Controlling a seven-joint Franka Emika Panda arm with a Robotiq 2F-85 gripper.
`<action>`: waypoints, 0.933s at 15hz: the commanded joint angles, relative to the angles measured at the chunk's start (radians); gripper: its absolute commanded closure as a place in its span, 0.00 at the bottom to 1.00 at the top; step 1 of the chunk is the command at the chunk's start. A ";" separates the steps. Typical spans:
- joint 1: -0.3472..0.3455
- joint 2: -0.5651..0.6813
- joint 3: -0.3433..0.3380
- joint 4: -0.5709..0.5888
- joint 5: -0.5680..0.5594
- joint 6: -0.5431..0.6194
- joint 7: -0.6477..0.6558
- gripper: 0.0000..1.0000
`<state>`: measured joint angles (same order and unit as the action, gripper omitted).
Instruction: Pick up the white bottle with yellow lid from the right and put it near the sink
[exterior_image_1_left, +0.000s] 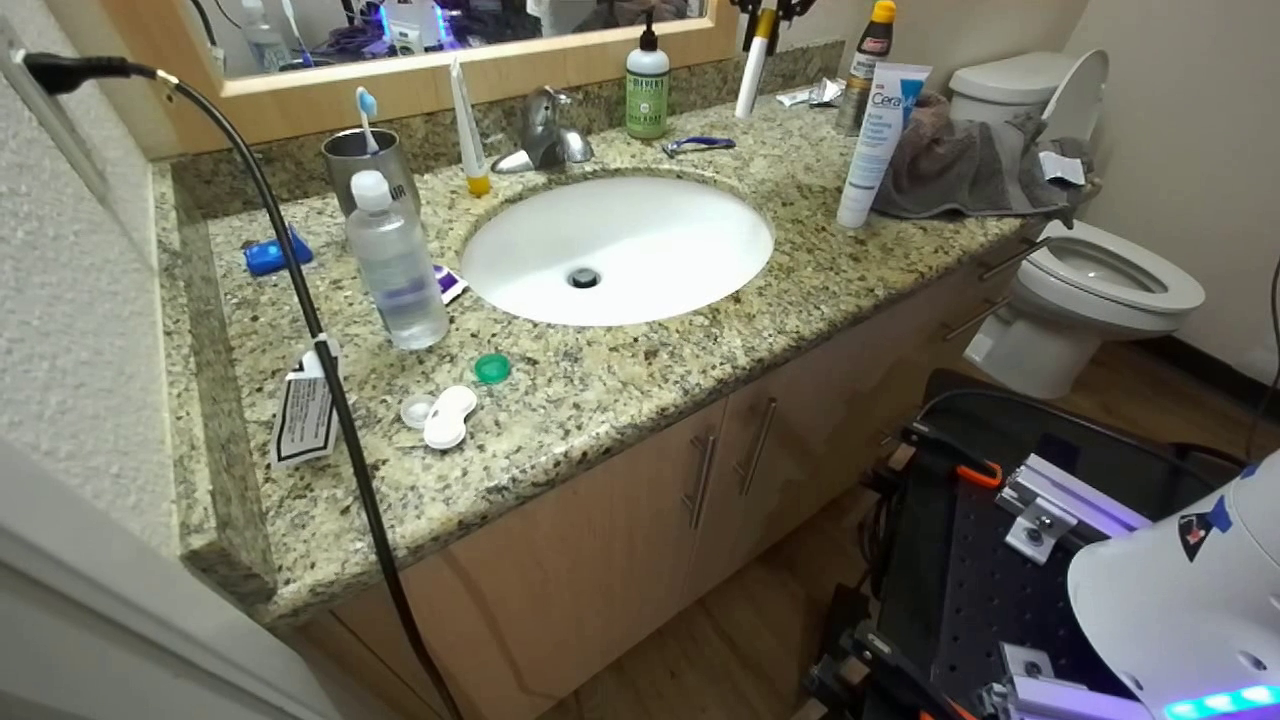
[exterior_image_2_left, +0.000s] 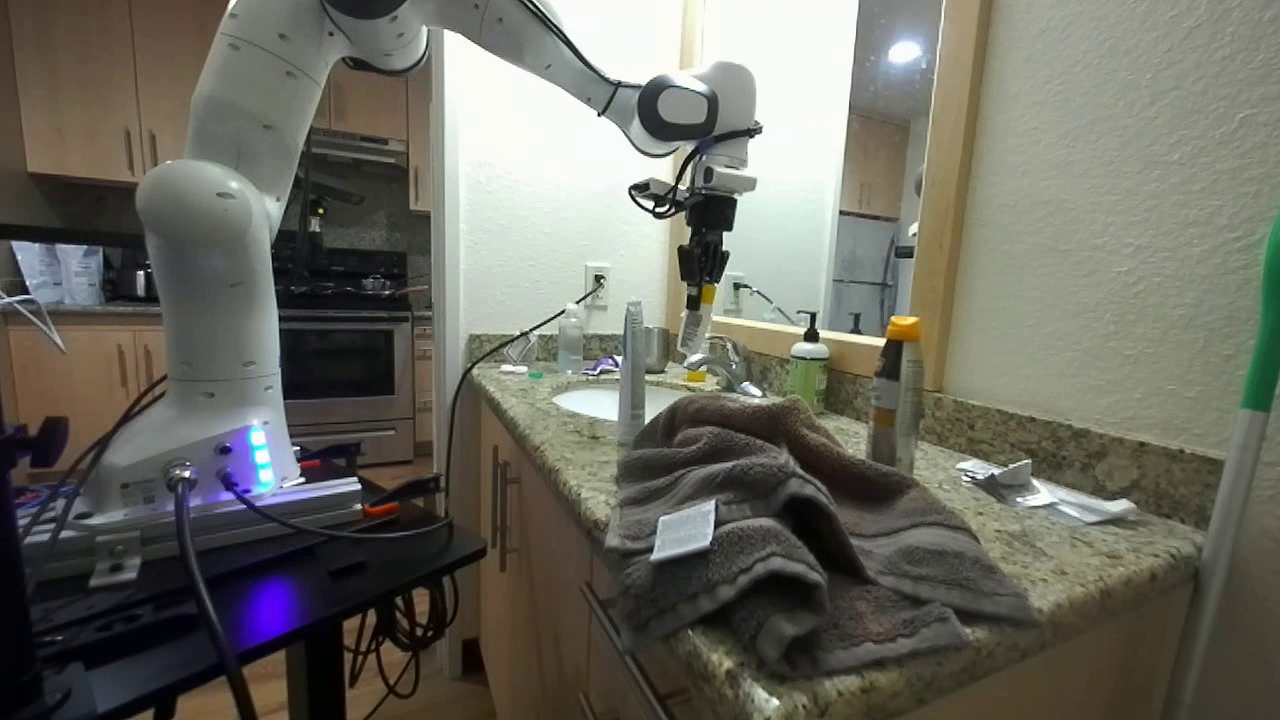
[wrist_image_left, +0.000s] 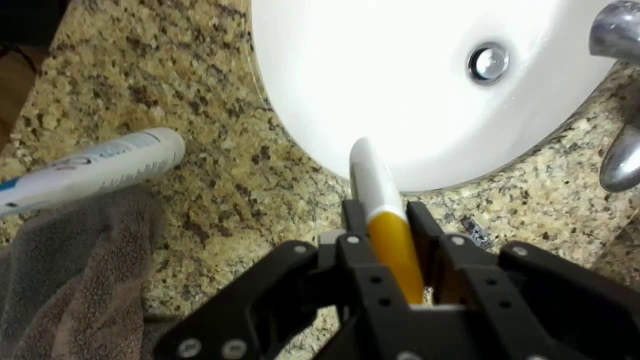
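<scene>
The white bottle with yellow lid is between the fingers of my gripper in the wrist view. The fingers are shut around its yellow lid, and its white body points down and tilts a little. In both exterior views the bottle hangs from the gripper above the counter. The sink is a white oval basin in the speckled granite top. In the wrist view the sink lies just beyond the bottle's lower end, whose tip overlaps the basin's edge.
A chrome tap, a white tube with a yellow cap and a green soap bottle stand behind the sink. A razor lies nearby. A CeraVe tube, grey towel and spray can are farther along the counter.
</scene>
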<state>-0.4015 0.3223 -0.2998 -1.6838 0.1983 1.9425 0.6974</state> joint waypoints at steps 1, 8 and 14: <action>0.011 -0.003 -0.025 0.000 0.030 -0.014 -0.006 0.74; 0.116 -0.016 -0.040 -0.042 -0.180 0.041 0.178 0.94; 0.284 -0.042 -0.014 -0.124 -0.449 0.127 0.504 0.94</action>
<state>-0.1626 0.3183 -0.3186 -1.7303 -0.1692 2.0190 1.0954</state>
